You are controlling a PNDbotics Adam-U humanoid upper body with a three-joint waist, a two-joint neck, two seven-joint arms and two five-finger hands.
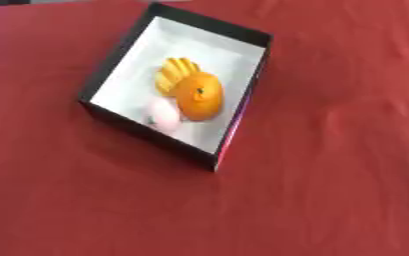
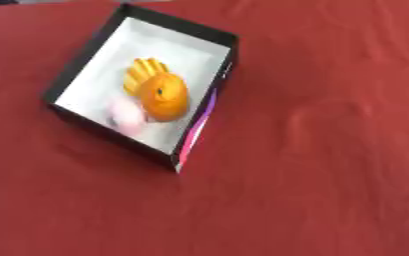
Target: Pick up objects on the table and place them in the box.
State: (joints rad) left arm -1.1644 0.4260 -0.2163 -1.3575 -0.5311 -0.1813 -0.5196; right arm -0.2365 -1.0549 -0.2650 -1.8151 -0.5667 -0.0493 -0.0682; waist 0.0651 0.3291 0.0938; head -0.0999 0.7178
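**Three items in the box, no hand in sight**

We look down on a red cloth (image 1: 330, 190) that covers the whole table, wrinkled toward the right. On it sits a box (image 1: 120, 47) with black walls and a white floor, turned askew to us. Its near right wall shows a strip of pink and purple in the right eye view, too blurred for us to read.

Inside the box lie three things, crowded together near its middle. An orange (image 1: 199, 96) sits uppermost, a dark dot on its top. Behind it, touching, is a ribbed yellow item (image 1: 174, 74), partly hidden by the orange; we take it for a bunch of small bananas, perhaps. In front lies a pale pink lump (image 1: 164, 115), its outline too soft for us to name.

Neither robot hand appears in either view, so we cannot tell how their fingers stand.
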